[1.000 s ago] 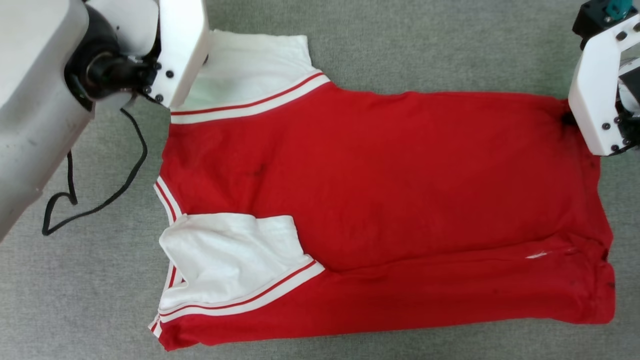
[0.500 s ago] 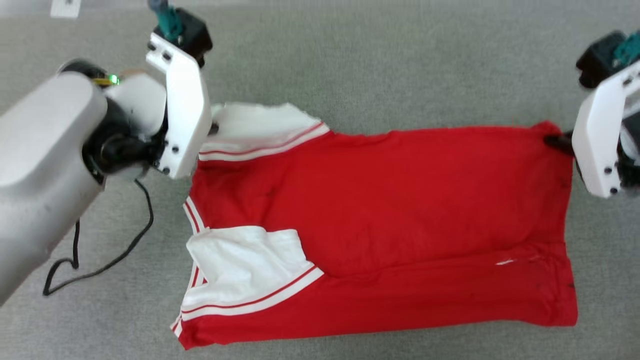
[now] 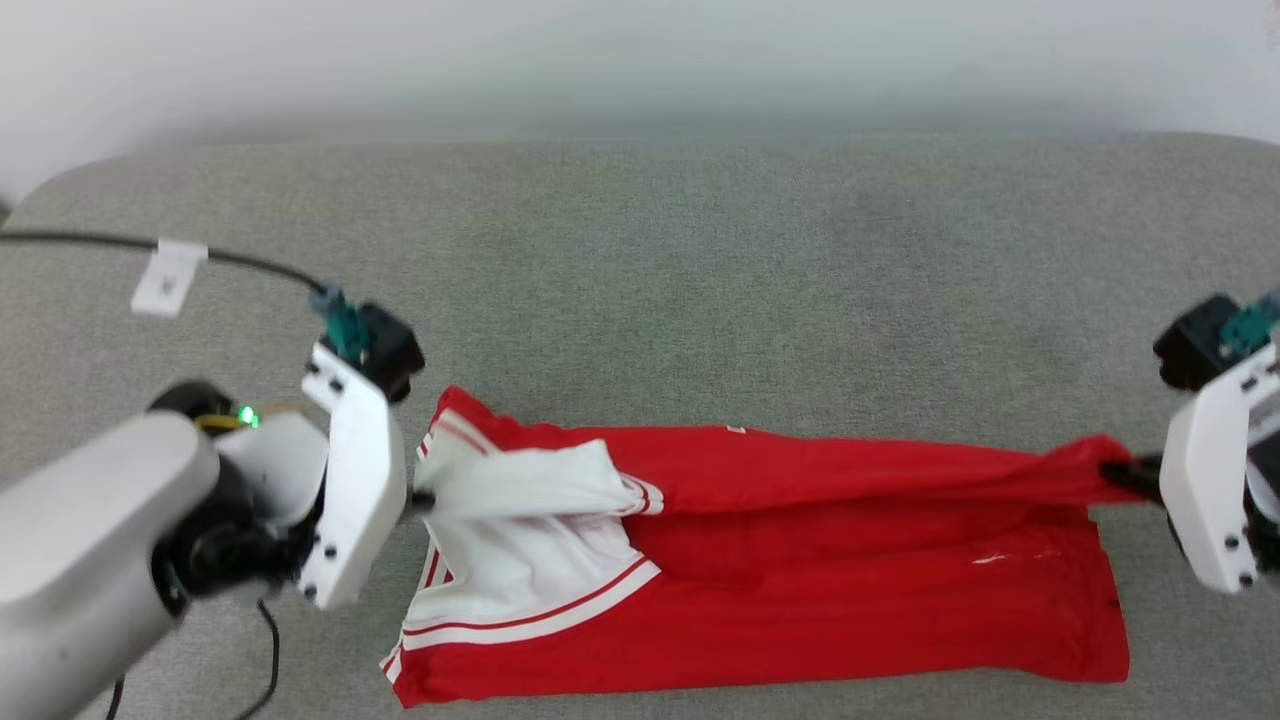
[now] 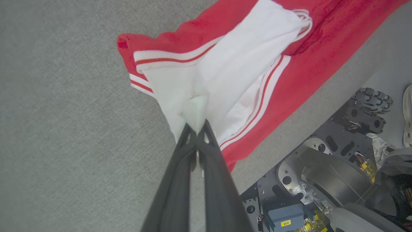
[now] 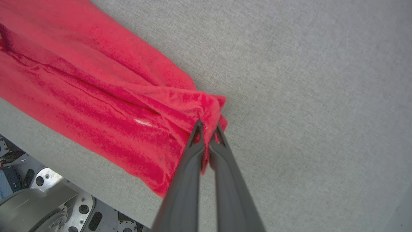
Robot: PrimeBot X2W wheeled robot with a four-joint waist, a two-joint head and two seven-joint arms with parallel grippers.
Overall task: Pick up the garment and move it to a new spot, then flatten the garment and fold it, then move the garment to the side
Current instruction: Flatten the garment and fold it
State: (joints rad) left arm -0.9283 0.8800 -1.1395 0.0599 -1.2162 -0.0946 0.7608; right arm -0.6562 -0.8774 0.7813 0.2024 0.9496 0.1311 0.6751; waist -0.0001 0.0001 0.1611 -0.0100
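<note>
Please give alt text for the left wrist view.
The left gripper is shut on the white sleeve of the red garment, which lies on a grey fabric surface. The robot's base shows at lower right.

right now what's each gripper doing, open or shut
left gripper: shut on the garment, at a white sleeve
right gripper: shut on the garment's red corner

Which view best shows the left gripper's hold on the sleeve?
Left wrist view: the left gripper is shut on the white sleeve. Head view shows it stretched toward the bracket; right wrist view, the garment's red end.
</note>
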